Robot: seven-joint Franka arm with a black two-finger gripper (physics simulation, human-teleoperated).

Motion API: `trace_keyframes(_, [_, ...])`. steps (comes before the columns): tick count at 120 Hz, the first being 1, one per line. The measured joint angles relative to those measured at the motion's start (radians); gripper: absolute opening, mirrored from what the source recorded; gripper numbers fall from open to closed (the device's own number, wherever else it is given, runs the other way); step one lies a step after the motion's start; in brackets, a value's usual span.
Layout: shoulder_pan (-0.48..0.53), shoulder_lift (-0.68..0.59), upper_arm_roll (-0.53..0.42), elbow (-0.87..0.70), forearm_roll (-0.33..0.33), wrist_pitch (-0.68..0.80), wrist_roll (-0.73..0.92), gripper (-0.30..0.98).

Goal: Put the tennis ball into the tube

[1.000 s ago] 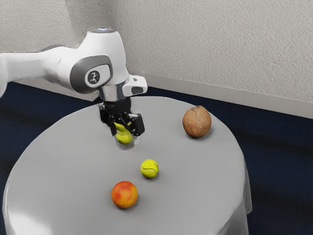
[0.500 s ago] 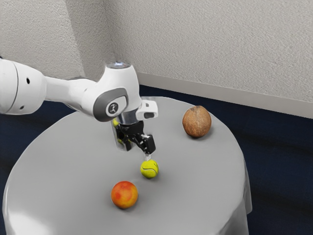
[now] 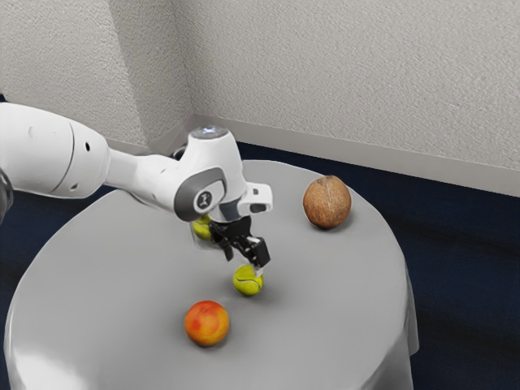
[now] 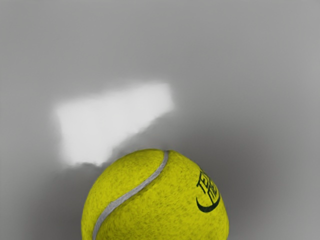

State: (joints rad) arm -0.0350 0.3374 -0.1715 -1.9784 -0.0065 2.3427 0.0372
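1. Just above the fuzzy yellow tennis ball (image 3: 246, 283), the black two-finger gripper (image 3: 244, 265) holds its fingers wide apart, presumably to straddle the ball before closing.
2. Under the gripper, the ball rests on the round, grey-clothed table (image 3: 122, 301), outside the tube, so grasping seems next.
3. Beyond the ball, toward the exterior view's left, the clear plastic tube (image 3: 205, 244) sits near, allowing a short carry.

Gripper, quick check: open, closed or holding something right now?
Gripper: open, jaws apart at the loose tennis ball, not closed on it.
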Motion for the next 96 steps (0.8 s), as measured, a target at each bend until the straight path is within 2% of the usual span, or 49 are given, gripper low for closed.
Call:
trace_keyframes(81, [-0.002,0.124,0.000,0.051,-0.011,0.015,0.029,0.68])
trace_keyframes(96, [-0.002,0.128,0.000,0.051,-0.012,0.015,0.032,0.58])
